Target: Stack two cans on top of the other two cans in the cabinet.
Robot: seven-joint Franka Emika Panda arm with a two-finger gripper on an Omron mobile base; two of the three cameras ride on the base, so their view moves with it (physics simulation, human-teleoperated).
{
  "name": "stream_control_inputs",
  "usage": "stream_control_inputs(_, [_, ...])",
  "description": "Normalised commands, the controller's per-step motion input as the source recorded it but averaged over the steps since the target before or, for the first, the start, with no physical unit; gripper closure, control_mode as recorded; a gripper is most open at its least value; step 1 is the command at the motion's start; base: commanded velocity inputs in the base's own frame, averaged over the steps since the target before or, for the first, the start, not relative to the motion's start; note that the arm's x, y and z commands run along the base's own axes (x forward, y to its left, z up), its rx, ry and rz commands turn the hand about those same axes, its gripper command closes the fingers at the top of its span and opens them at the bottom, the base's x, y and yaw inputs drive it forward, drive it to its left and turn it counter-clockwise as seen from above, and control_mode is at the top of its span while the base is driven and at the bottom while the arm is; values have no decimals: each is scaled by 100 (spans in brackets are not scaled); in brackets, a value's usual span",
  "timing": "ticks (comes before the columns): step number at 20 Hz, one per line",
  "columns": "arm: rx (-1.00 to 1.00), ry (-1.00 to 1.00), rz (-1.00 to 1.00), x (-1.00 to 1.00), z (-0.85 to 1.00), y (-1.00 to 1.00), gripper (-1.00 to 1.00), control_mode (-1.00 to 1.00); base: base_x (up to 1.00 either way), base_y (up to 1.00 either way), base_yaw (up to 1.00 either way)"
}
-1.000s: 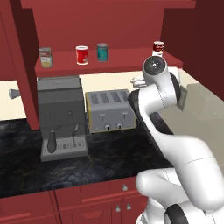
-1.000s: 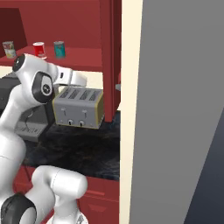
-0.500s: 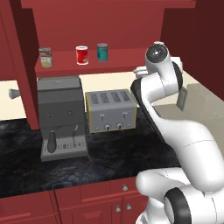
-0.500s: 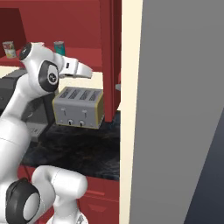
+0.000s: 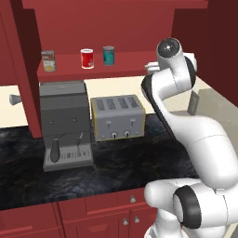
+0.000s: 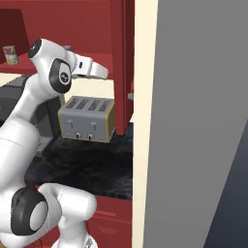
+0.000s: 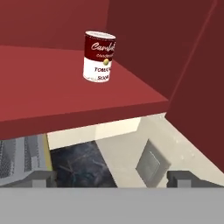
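The dark red and white can with a light silver lid stands upright on the cabinet's inner shelf, near the right wall, ahead of and above my gripper. The gripper is open, its fingertips wide apart with nothing between them, below the shelf's front edge. Further left on the shelf of the dark red cabinet stand the tan-labelled can, the bright red can and the teal can. My hand reaches toward the shelf's right end.
A silver toaster and a grey coffee machine stand on the black counter under the shelf. The cabinet's right side wall is close to the can. A wall outlet sits below. A tall grey panel stands on the right.
The arm has risen and swung the hand toward the shelf's right end. In the left base view it now covers the dark red and white can. The cans have not moved.
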Motion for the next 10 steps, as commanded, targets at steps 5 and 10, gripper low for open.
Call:
stream_control_inputs(5, [3,-7,-10,31,12,-10,-100,-100,0,0,0])
stream_control_inputs(10, [4,-1,-9,33,15,-10,-100,-100,0,0,0])
